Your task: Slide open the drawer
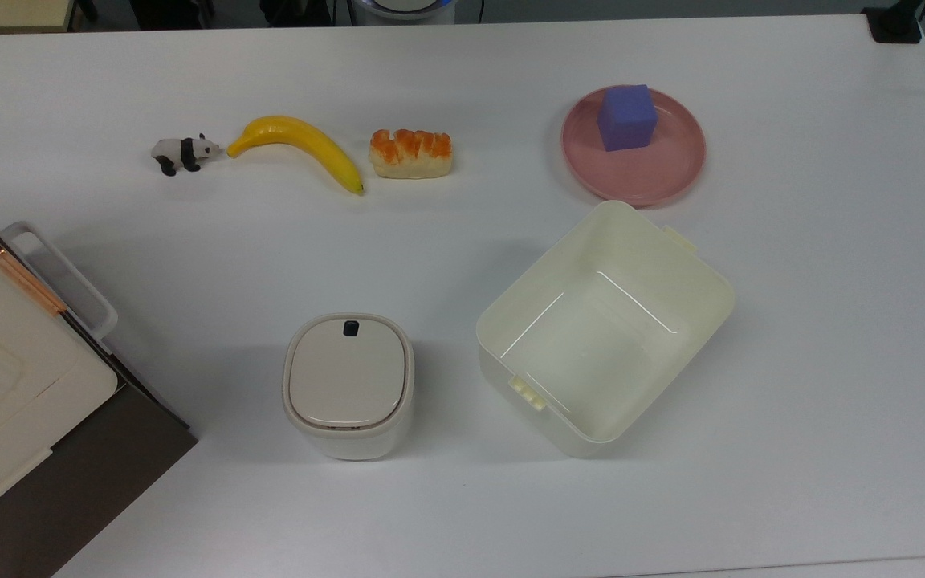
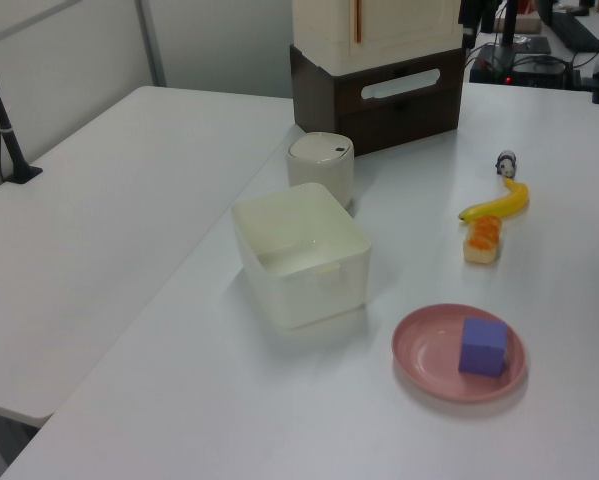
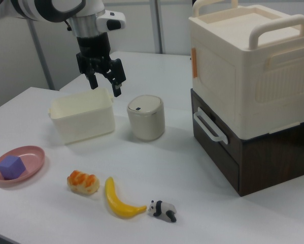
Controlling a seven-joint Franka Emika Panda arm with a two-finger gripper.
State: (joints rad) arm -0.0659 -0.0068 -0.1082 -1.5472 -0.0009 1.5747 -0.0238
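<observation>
The drawer (image 3: pixel 216 148) is the dark brown front of the low cabinet at the right view's right, with a white loop handle (image 3: pixel 208 127). Its front sits flush with the cabinet. The left view has the same front (image 2: pixel 399 100) at the top, with the handle (image 2: pixel 401 84). In the top view the handle (image 1: pixel 61 277) pokes out at the left edge. My gripper (image 3: pixel 107 87) hangs open and holds nothing, well above the table, out past the top view's upper edge, far to the left of the drawer in the right view.
A cream appliance (image 3: pixel 243 66) with a copper bar stands on the cabinet. On the table are a cream open bin (image 1: pixel 603 329), a lidded container (image 1: pixel 348 381), a toy panda (image 1: pixel 181 152), a banana (image 1: pixel 298 144), a bread piece (image 1: pixel 411 152) and a pink plate (image 1: pixel 655 181) bearing a purple cube (image 1: pixel 627 116).
</observation>
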